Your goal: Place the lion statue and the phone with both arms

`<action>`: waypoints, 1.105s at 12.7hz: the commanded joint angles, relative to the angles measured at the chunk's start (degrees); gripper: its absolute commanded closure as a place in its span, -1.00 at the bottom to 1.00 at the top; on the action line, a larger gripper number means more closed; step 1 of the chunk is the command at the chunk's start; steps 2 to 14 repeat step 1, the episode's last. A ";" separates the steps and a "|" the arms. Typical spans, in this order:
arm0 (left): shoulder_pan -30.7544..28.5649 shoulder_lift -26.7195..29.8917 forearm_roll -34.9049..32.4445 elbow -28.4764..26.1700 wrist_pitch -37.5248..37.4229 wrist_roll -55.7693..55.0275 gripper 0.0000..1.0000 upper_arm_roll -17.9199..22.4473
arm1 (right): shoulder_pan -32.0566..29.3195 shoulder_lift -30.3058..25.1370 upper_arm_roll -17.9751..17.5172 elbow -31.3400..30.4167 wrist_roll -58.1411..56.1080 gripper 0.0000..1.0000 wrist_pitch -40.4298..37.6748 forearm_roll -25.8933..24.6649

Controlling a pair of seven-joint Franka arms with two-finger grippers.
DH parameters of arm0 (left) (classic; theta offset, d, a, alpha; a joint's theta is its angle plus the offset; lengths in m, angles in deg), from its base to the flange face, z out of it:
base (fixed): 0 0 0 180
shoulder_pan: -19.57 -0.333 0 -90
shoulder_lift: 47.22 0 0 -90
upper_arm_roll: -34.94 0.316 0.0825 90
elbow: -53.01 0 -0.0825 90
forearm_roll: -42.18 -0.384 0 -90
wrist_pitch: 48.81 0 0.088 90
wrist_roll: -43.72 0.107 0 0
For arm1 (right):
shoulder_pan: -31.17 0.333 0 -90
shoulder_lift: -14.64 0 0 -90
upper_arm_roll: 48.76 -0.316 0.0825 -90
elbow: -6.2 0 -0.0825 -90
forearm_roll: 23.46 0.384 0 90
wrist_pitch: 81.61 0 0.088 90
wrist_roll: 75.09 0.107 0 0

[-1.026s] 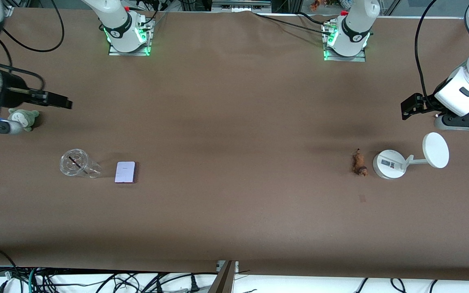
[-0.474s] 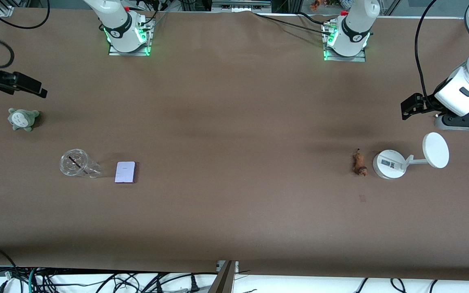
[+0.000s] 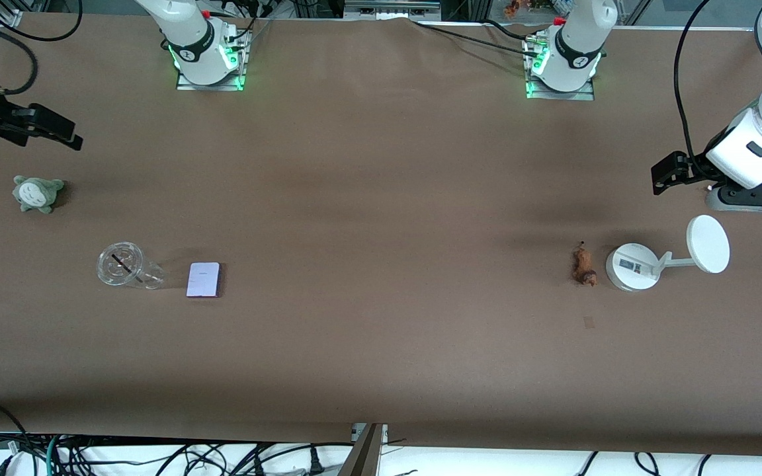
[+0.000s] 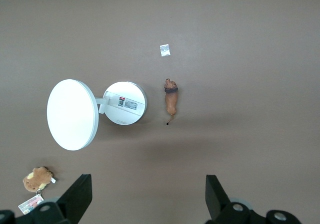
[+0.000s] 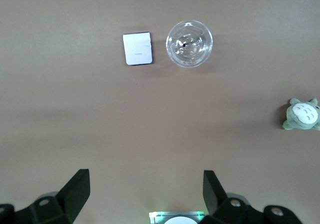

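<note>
The lion statue, small and reddish-brown, lies on the brown cloth beside a white stand toward the left arm's end. The phone, a flat lavender slab, lies beside a clear cup toward the right arm's end. My left gripper hangs high over bare cloth at the left arm's end of the table, open and empty. High over bare cloth at the right arm's end, my right gripper is open too, holding nothing.
The white stand has a round disc. The clear cup stands beside the phone. A grey-green plush sits near the right gripper. A brown plush and a small paper scrap lie near the lion.
The right gripper has swung away from over the grey-green plush toward the table's edge and the arm bases. The left arm has not moved.
</note>
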 commanded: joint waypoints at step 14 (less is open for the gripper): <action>0.17 -0.63 1.47 1.60 -1.23 -0.01 -1.00 0.23 | -0.64 -0.35 -1.31 -0.55 -0.73 -1.00 -0.18 -1.83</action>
